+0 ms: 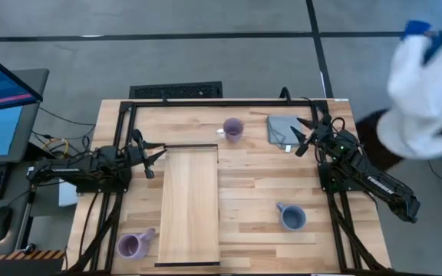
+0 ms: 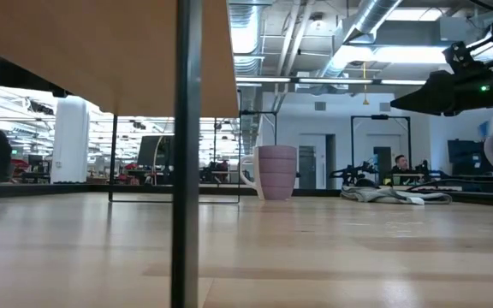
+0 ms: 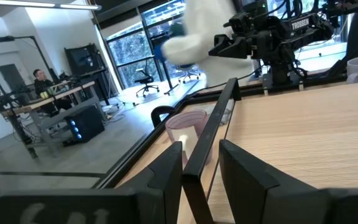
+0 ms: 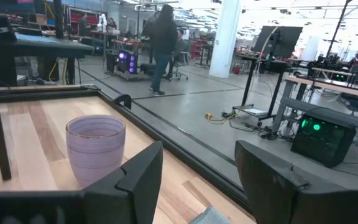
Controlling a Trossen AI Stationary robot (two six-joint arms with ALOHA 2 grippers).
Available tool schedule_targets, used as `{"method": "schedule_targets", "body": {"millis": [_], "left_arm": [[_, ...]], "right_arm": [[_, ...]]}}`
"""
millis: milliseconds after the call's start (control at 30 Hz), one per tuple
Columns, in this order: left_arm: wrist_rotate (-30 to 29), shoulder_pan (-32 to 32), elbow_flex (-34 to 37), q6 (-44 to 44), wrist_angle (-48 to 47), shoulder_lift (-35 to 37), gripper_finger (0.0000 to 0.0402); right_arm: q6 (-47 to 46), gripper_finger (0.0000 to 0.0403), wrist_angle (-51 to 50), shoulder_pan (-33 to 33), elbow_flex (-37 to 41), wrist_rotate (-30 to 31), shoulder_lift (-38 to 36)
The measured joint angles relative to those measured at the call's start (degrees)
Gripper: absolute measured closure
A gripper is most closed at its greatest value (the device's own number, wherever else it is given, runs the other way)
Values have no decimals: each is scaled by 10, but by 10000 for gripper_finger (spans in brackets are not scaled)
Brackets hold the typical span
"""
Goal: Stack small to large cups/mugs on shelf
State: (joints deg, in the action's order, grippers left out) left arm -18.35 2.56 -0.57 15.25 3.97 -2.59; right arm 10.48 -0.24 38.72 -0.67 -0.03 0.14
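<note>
Hovering near the grey cloth (image 1: 282,129), right gripper (image 1: 304,136) has jaws open, empty. Left gripper (image 1: 153,156) waits at the shelf (image 1: 189,207) corner, jaws open, empty. Lavender mug (image 1: 232,129) at surface's far edge, purple mug (image 1: 133,245) left of shelf, blue-grey mug (image 1: 291,217) right of it.

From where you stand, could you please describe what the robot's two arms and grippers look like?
Both arms are dark, nearly black, and jointed. The right arm's link carries white lettering, and a small green light glows near the right gripper. The left gripper has two flat, blocky dark fingers, as does the right one in its own wrist view. Thin dark cables run along both arms.
</note>
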Motion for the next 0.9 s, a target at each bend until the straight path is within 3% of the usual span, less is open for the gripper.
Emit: {"method": "schedule_targets", "body": {"millis": [733,900], "left_arm": [[0,0,0,0,0,0,303],[0,0,0,0,0,0,303]], "right_arm": [[1,178,0,0,0,0,0],[64,178,1,0,0,1,0]]}}
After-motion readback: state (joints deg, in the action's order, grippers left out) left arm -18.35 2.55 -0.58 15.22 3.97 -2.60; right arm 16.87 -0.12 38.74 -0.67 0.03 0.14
